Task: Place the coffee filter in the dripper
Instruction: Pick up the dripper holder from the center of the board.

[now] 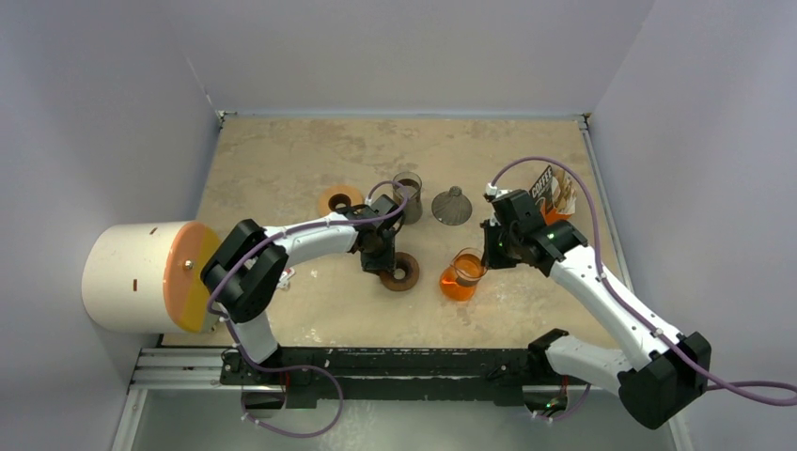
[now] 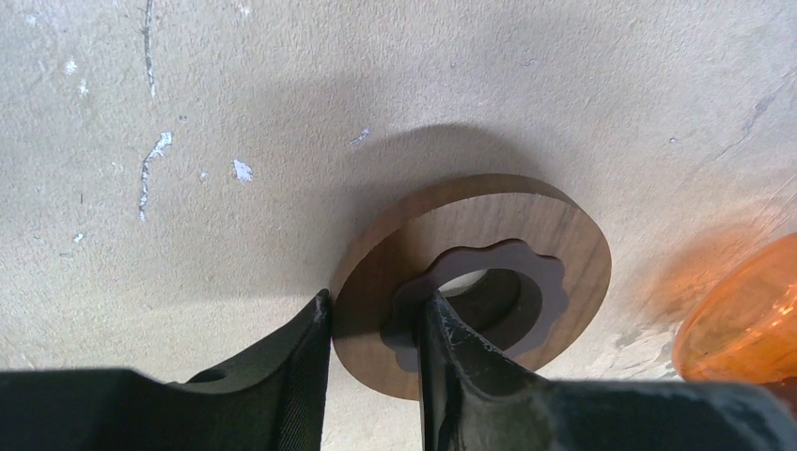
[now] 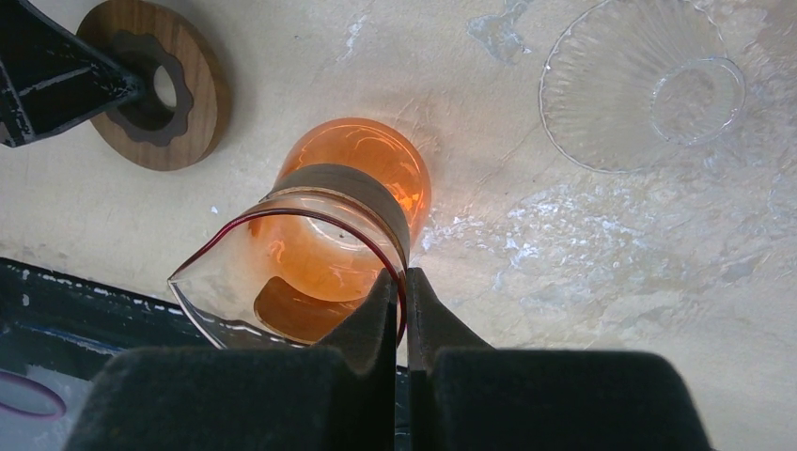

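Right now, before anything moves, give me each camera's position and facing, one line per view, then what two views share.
Top external: above and behind the arms, looking down on the table; both arms and their bases show.
Left wrist: on the left arm, facing down at the wooden ring; the left gripper straddles its band.
Right wrist: on the right arm, looking down at the orange glass vessel; the right gripper pinches its rim.
Shared: both wrist views show the wooden ring and the orange glass vessel.
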`<state>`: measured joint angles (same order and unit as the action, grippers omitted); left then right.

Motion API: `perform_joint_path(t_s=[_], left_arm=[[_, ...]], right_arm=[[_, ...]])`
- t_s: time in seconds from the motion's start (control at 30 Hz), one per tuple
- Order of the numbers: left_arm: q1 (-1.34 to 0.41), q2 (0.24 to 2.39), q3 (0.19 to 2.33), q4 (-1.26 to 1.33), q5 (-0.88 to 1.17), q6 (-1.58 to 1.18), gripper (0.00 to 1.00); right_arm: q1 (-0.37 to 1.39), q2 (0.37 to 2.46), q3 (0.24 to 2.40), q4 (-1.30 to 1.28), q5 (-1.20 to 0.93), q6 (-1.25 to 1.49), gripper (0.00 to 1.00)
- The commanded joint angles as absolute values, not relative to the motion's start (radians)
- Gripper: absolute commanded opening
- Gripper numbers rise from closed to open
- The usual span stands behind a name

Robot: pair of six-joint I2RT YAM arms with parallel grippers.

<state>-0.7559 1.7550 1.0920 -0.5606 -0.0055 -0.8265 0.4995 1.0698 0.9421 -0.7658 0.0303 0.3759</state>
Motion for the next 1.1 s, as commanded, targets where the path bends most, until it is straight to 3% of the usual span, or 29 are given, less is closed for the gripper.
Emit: perform_joint_path(t_s=[0.0,0.23,0.7,1.07], left_arm=[[-0.762,1.757,1.123,-0.549,-0.006,-0.816,0.23],[-0.762,1.739,1.121,-0.559,-0.018,-0.814,0.0],[-0.743,1.574,1.134,-0.682,-0.105,-0.743,0.0],[-0.602,1.326,1.092,-0.819,-0.13,-0.664,0.0]], right_arm=[[0.51,1.078,0.943,-0.741,0.003,0.37,0.0],[0.512,1.085,0.95,-0.742,0.005,0.37,0.0],[0.657,1.186,1.046,-0.732,0.082,0.378,0.0],[0.836,1.327,1.152,-0.696,0.184,0.438,0.0]])
